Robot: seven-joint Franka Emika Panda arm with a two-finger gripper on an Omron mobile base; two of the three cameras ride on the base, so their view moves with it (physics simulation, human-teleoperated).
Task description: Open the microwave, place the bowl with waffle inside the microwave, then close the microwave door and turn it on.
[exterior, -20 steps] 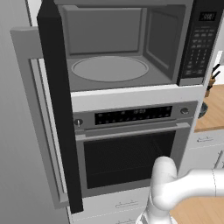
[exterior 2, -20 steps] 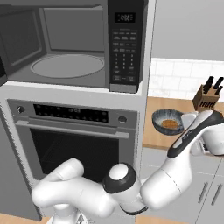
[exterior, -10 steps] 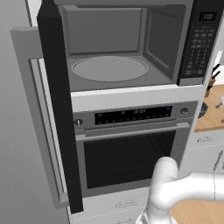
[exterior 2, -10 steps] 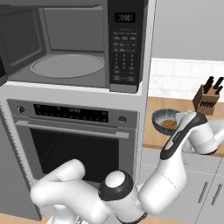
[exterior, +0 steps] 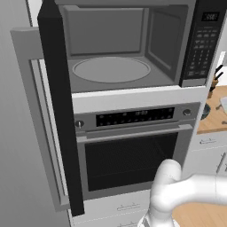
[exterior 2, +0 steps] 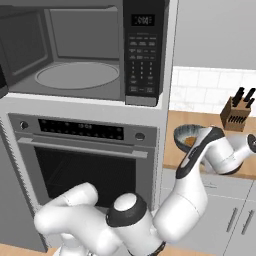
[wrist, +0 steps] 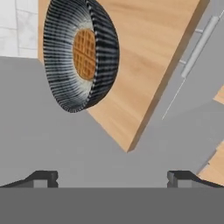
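The microwave stands with its door swung wide to the left, its grey cavity holding just a round turntable; the keypad and display writing is too small to read. The bowl, dark with fine pale stripes, sits on the wooden counter right of the oven and holds a waffle. The jaws, set wide apart and holding nothing, point toward the bowl without touching it.

Bowl on wooden counter
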